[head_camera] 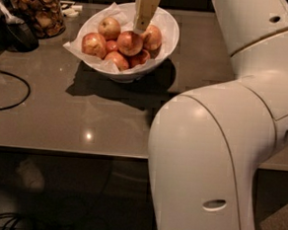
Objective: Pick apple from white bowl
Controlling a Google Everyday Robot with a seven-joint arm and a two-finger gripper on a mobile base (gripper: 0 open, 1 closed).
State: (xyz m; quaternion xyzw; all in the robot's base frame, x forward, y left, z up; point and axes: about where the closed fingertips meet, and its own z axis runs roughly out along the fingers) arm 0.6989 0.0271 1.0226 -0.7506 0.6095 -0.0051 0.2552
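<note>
The white bowl [164,34] stands on the grey table near its far edge, lined with crumpled white paper and holding several apples. The apple [129,43], the largest and red-orange, lies in the middle of the pile. A paler yellow-pink apple [109,28] lies behind it to the left. My gripper [141,24] comes down from the top of the view, its tan finger [144,8] tip just above the apple's top right side. The gripper's upper part is cut off by the frame edge.
A glass jar [37,8] of brown pieces stands at the far left, with a dark object [14,31] beside it. A black cable [7,90] loops on the table's left. My white arm [221,142] fills the right foreground.
</note>
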